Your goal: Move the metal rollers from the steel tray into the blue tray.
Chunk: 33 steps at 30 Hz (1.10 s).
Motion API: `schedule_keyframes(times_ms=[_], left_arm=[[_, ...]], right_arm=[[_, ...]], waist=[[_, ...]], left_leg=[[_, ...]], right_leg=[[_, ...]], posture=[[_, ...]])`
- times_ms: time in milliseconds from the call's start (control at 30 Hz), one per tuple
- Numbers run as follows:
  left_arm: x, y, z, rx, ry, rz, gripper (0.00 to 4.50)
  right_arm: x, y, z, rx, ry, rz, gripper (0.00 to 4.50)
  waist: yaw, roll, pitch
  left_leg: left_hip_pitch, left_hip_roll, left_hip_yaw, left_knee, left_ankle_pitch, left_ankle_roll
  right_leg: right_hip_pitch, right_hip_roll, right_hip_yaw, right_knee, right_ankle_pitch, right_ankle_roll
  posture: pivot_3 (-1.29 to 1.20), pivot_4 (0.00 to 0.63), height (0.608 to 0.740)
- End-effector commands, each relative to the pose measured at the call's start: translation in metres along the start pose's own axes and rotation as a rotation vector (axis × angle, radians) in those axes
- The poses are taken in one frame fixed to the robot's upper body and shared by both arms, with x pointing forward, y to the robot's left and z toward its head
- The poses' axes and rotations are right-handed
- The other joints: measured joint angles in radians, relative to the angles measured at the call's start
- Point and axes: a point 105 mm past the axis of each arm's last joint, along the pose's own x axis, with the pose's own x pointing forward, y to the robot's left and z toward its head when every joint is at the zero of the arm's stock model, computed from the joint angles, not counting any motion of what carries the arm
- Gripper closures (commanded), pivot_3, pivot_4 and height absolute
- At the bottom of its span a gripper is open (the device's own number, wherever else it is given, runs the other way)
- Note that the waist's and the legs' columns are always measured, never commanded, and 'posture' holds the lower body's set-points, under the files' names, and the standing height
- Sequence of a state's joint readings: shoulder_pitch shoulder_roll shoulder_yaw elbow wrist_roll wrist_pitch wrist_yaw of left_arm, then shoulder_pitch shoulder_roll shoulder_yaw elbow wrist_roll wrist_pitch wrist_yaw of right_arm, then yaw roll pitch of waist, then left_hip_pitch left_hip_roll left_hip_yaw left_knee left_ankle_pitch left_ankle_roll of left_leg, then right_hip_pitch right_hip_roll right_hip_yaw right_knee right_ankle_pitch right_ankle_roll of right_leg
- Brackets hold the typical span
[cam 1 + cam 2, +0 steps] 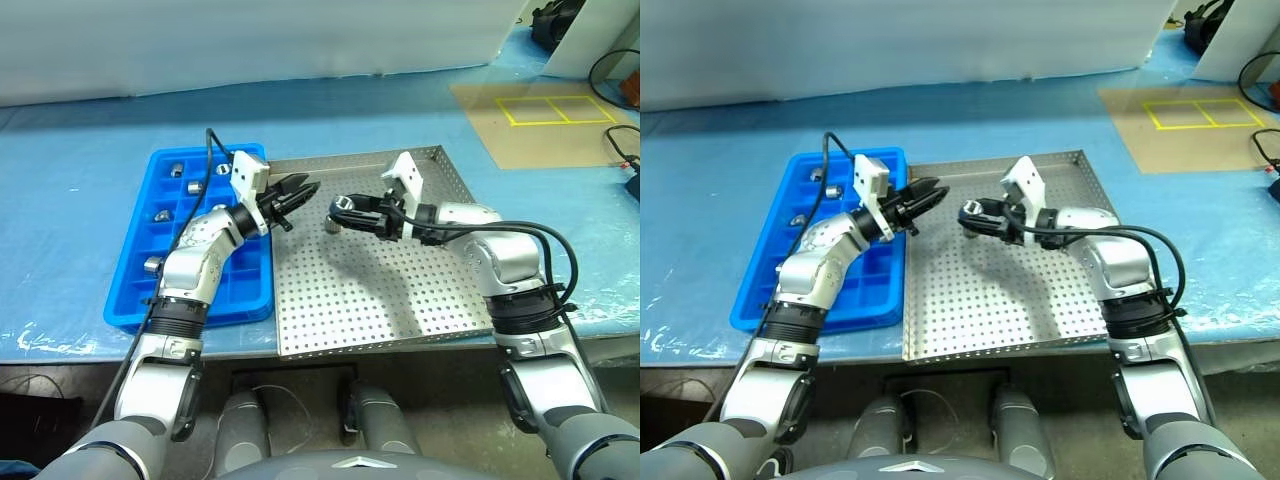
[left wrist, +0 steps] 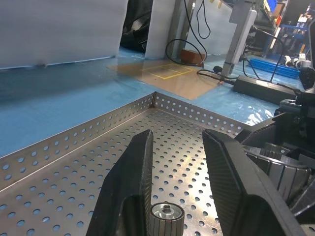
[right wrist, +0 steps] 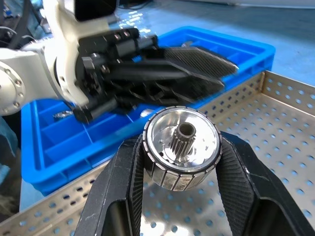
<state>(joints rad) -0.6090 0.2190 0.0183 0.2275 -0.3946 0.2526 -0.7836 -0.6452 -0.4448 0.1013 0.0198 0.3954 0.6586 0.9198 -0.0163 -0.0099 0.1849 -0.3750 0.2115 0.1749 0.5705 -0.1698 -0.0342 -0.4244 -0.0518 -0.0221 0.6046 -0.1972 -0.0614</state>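
The steel tray (image 1: 380, 300) lies in the middle of the table, with the blue tray (image 1: 190, 318) touching its left side. My right gripper (image 1: 345, 208) hovers over the steel tray's far part, shut on one of the metal rollers (image 3: 181, 132), a ribbed silver cylinder with a toothed hub. Another roller (image 1: 330, 226) stands loose on the perforated floor just below it. My left gripper (image 1: 300, 195) is raised over the seam between the trays and points at the right gripper. It is partly open with nothing in it. Several rollers (image 1: 176, 168) sit in the blue tray's compartments.
A tan mat with a yellow outlined rectangle (image 1: 545, 115) lies at the far right, and black cables (image 1: 620, 140) trail beside it. The steel tray's near edge (image 1: 390, 345) reaches the front of the table.
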Motion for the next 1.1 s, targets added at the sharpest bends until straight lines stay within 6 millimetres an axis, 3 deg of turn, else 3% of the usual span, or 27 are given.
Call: schedule_keyframes(times_ms=[33, 167, 367, 667, 767, 933, 1100], left_arm=[[-0.017, 0.001, 0.04, 0.025, -0.096, -0.011, 2.88], [-0.044, -0.012, 0.054, 0.014, -0.066, -0.062, 2.88], [-0.095, -0.059, 0.034, 0.088, 0.178, -0.182, 2.88], [-0.147, -0.033, 0.06, 0.166, 0.17, 0.116, 2.88], [-0.164, -0.034, 0.063, 0.172, 0.175, 0.187, 2.88], [-0.211, -0.031, 0.054, 0.172, 0.295, 0.305, 2.88], [-0.224, -0.034, 0.054, 0.161, 0.306, 0.341, 2.88]], right_arm=[[-0.019, -0.011, -0.003, -0.014, 0.005, -0.041, 2.82], [-0.007, 0.006, 0.004, -0.013, -0.019, 0.041, 2.82], [0.026, 0.027, 0.007, -0.061, -0.001, 0.193, 2.82], [0.089, 0.044, 0.025, -0.159, -0.018, 0.346, 2.82], [0.099, 0.058, 0.024, -0.175, -0.011, 0.426, 2.82], [0.124, 0.077, 0.011, -0.219, 0.035, 0.471, 2.82], [0.129, 0.091, 0.006, -0.23, 0.072, 0.546, 2.82]], waist=[[-0.001, 0.0, 0.0], [-0.017, 0.0, 0.0], [-0.028, 0.001, 0.001], [0.004, 0.001, 0.001], [0.016, 0.0, 0.001], [0.035, -0.001, 0.0], [0.064, -0.001, 0.001]], left_leg=[[0.0, 0.0, 0.0, 0.0, 0.0, 0.0], [-0.001, 0.001, 0.0, -0.001, 0.0, 0.0], [-0.003, 0.002, 0.001, -0.002, 0.0, -0.001], [-0.003, 0.003, -0.001, 0.0, 0.002, -0.004], [-0.005, 0.004, -0.001, -0.001, 0.002, -0.004], [-0.009, 0.005, 0.0, -0.004, 0.001, -0.003], [-0.008, 0.01, 0.0, -0.006, 0.002, -0.006]], right_leg=[[0.0, 0.0, 0.0, 0.0, 0.0, 0.0], [-0.003, 0.001, 0.0, 0.0, 0.0, 0.0], [-0.006, 0.002, 0.0, 0.001, 0.0, 0.0], [-0.006, 0.002, -0.002, 0.004, 0.0, 0.0], [-0.007, 0.001, -0.002, 0.003, 0.0, -0.001], [-0.013, 0.001, -0.003, 0.001, -0.001, -0.002], [-0.013, 0.002, -0.004, 0.003, -0.002, -0.003]], posture=[[-0.37, 0.15, 0.74], [-0.36, 0.15, 0.74], [-0.29, 0.15, 0.74], [-0.06, 0.15, 0.74], [-0.01, 0.15, 0.74], [0.05, 0.15, 0.74], [0.1, 0.15, 0.74]])
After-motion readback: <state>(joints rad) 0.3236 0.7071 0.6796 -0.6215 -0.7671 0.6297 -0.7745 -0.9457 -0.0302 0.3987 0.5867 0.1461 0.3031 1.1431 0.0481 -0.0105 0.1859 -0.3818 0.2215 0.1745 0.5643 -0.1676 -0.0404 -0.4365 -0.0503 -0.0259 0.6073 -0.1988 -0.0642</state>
